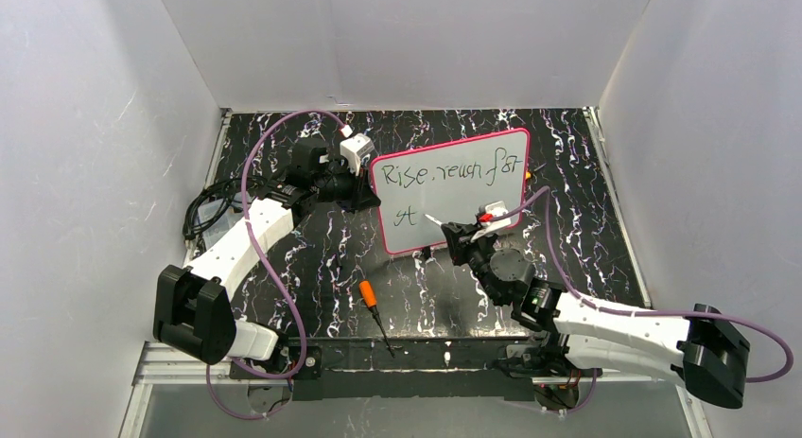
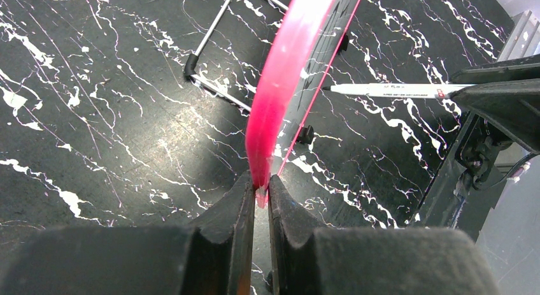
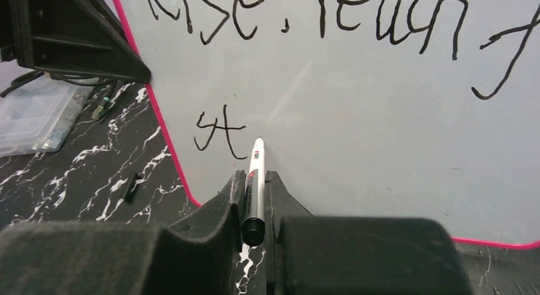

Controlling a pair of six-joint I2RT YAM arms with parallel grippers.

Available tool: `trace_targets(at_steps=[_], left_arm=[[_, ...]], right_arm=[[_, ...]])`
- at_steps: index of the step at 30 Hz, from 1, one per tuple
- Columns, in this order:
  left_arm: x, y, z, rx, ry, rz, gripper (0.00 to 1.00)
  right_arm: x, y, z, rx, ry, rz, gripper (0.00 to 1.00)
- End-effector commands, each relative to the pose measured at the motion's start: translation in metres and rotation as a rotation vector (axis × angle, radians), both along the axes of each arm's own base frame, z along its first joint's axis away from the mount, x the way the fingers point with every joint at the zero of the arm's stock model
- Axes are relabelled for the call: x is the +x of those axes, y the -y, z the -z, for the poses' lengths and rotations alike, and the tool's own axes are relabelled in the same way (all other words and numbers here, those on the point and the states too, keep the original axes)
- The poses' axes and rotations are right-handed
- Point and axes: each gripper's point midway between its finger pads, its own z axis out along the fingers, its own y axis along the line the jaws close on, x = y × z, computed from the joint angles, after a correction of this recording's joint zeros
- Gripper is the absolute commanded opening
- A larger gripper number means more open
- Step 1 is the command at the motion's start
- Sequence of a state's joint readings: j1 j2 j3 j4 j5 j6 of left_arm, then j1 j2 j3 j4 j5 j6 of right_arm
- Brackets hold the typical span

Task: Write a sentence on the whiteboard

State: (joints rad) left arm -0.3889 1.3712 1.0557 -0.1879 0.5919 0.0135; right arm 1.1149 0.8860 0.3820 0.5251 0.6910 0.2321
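The whiteboard (image 1: 473, 206), light grey in a pink-red frame, stands tilted at the middle of the black marbled table. Its sentence (image 1: 444, 171) reads roughly "Rise, reach for", with "st" (image 1: 405, 213) begun on a second line. My left gripper (image 2: 258, 190) is shut on the board's pink left edge (image 2: 286, 72). My right gripper (image 3: 255, 175) is shut on a white marker (image 3: 256, 156), whose tip hovers close to the whiteboard (image 3: 369, 136) just right of the "st" (image 3: 216, 130). In the left wrist view the marker (image 2: 388, 90) points at the board's face from the right.
An orange-handled tool (image 1: 371, 296) lies on the table near the front edge. A clear plastic box with cables (image 1: 210, 216) sits at the left rim. The board's wire stand (image 2: 210, 40) rests behind it. White walls enclose the table on three sides.
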Motion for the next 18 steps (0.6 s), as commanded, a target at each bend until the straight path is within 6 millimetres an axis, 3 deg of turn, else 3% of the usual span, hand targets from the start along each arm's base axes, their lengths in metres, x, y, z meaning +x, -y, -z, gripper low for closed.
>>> trace_targets(at_steps=[1, 12, 18], left_arm=[[-0.003, 0.005, -0.008, -0.017, -0.006, 0.024, 0.0], [-0.003, 0.005, -0.007, -0.017, -0.008, 0.027, 0.0], [-0.003, 0.005, -0.007, -0.016, -0.009, 0.026, 0.0]], right_arm=[[0.009, 0.004, -0.025, 0.042, 0.056, 0.059, 0.01], [0.013, -0.005, -0.04, 0.046, 0.103, 0.038, 0.01], [0.01, -0.011, -0.023, 0.012, 0.062, 0.01, 0.01]])
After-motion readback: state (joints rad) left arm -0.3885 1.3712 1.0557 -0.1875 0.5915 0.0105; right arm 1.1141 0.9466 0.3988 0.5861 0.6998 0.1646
